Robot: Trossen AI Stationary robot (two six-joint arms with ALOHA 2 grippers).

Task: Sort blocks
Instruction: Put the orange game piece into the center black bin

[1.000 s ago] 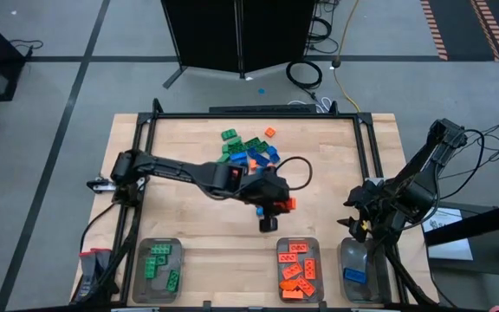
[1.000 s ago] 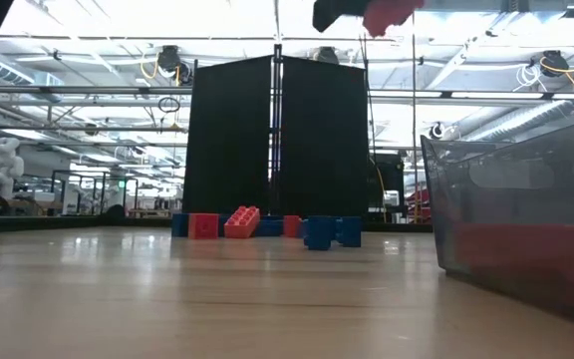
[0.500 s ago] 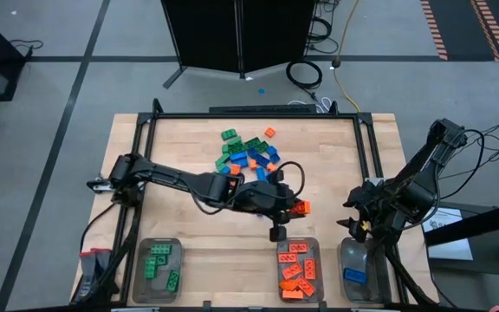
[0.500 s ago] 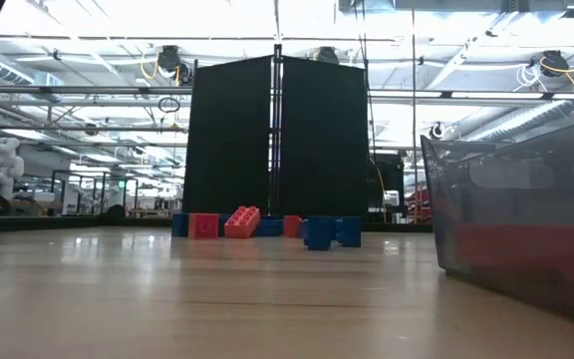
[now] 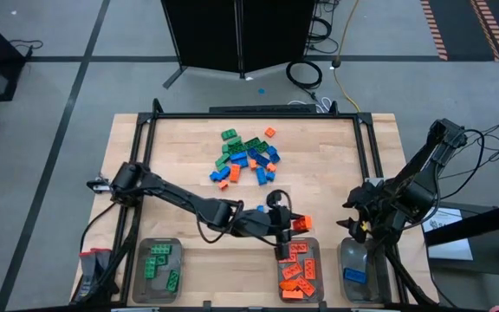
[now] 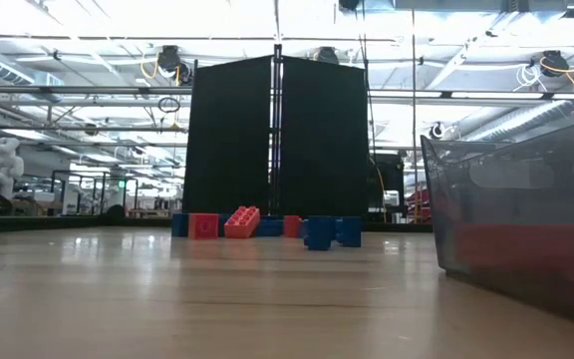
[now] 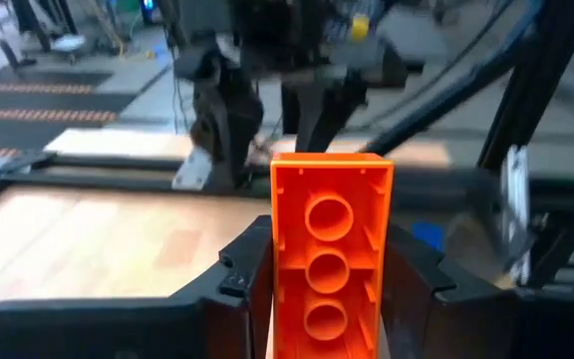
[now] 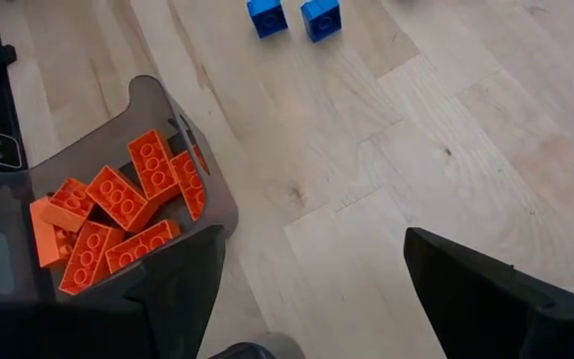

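A: What is the left gripper [image 7: 327, 289] doing?

B: It is clenched on an orange brick [image 7: 329, 254], one dark finger [image 7: 245, 274] pressed to each long side. The brick's hollow underside faces the wrist camera, with three round tubes in a row inside a thin rectangular wall.

A: And where is that gripper?

B: In the high view the left gripper [image 5: 286, 225] sits just at the far edge of the tray of orange blocks [image 5: 297, 267], with the orange brick [image 5: 301, 224] poking out toward the right arm.

A: The rest of the blocks?

B: The unsorted pile [image 5: 248, 156] of green, blue and orange pieces lies well beyond the gripper, at the table's [image 5: 180, 139] far middle. Green ones fill the tray [image 5: 159, 267] off to its left.

A: The right gripper [image 5: 358, 221]?

B: Released, jaws wide, waiting above the tray holding a blue block [image 5: 353, 276]. Its wrist camera shows the orange blocks [image 8: 118, 214] in their tray.
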